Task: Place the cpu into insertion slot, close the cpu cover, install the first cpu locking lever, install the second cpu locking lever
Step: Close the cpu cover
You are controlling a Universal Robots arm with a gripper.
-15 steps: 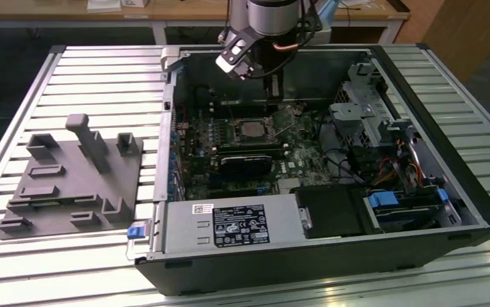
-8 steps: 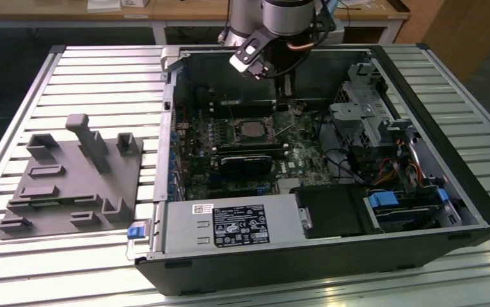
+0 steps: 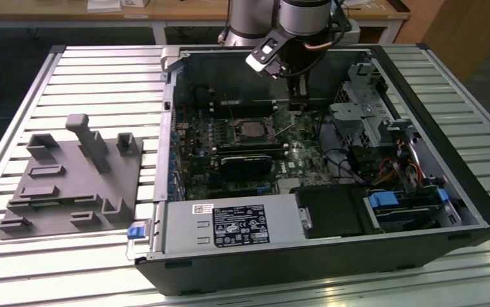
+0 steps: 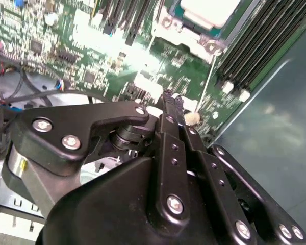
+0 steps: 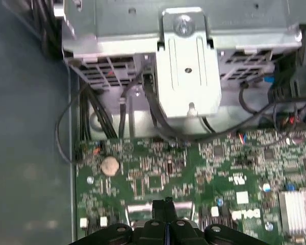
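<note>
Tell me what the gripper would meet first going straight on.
Probably the green circuit board, just beside the insertion slot; the gripper hangs close above it, though depth is unclear.

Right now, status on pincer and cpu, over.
Pincer shut, low over the green board. Cpu seated, cpu cover flat around it. Thin lever rod sticks out free beside the pincer.

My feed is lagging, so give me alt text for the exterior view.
The gripper hangs inside an open computer case, just to the exterior view's right of the insertion slot. A grey fixture tray lies on the slatted table.
</note>
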